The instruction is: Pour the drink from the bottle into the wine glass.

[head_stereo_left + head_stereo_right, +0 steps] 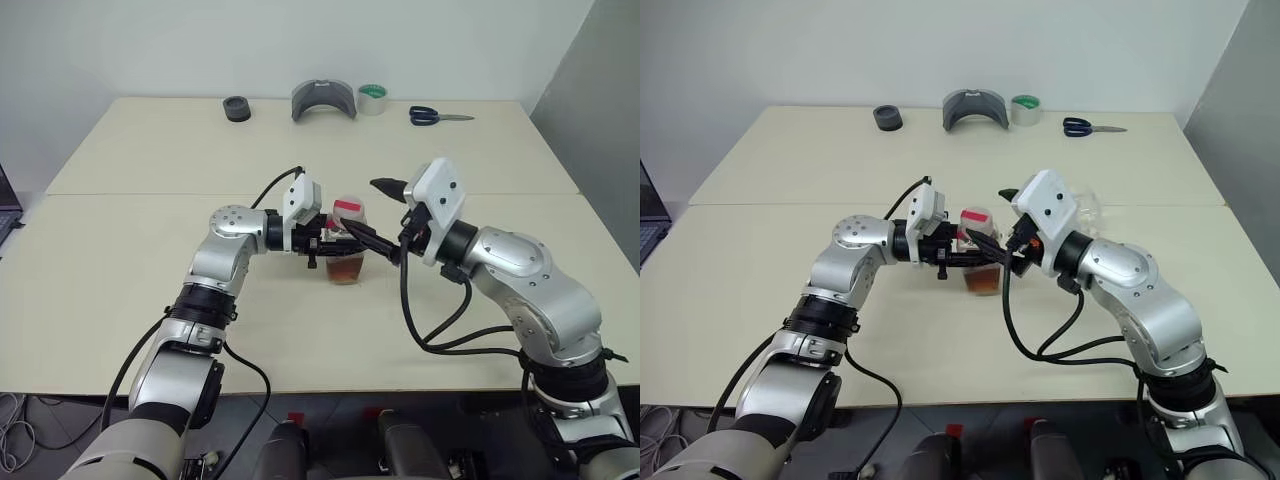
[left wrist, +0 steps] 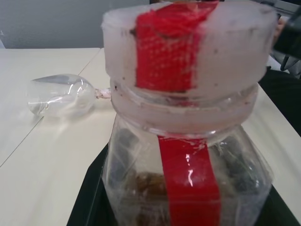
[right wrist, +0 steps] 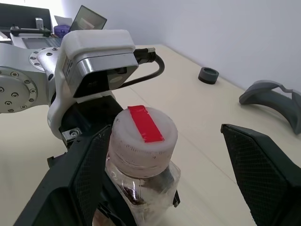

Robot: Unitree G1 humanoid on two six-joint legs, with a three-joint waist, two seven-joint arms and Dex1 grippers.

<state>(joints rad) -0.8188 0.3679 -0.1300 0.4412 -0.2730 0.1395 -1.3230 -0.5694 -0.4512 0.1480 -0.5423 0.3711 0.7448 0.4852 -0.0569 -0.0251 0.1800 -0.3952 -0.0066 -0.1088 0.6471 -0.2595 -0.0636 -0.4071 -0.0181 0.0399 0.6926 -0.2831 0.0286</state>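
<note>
Left gripper (image 1: 322, 243): clamped on the body of the bottle (image 1: 346, 250), holding it upright above the table (image 1: 150, 250), a little nearer than its centre.
Right gripper (image 3: 169, 155): jaws wide, 1 finger (image 3: 87, 174) on each side of the cap (image 3: 143, 129), not closed on it; it comes in level from the bottle's 3 o'clock.
Key relation: the cap sits between the right fingers, long axis of the bottle vertical; the right gripper is the 1 placed to unscrew it, I judge.
Drink (image 1: 345, 268): amber, low in the bottle.
Wine glass (image 2: 59, 94): lying on its side on the table, beyond the bottle from the left wrist; it would need standing up before pouring.
Far edge, 12 o'clock: black ring (image 1: 236, 108), grey curved part (image 1: 323, 100), tape roll (image 1: 372, 98), scissors (image 1: 432, 116), the curved part and tape roll nearly touching.
In the way: nothing between fingers and cap.
</note>
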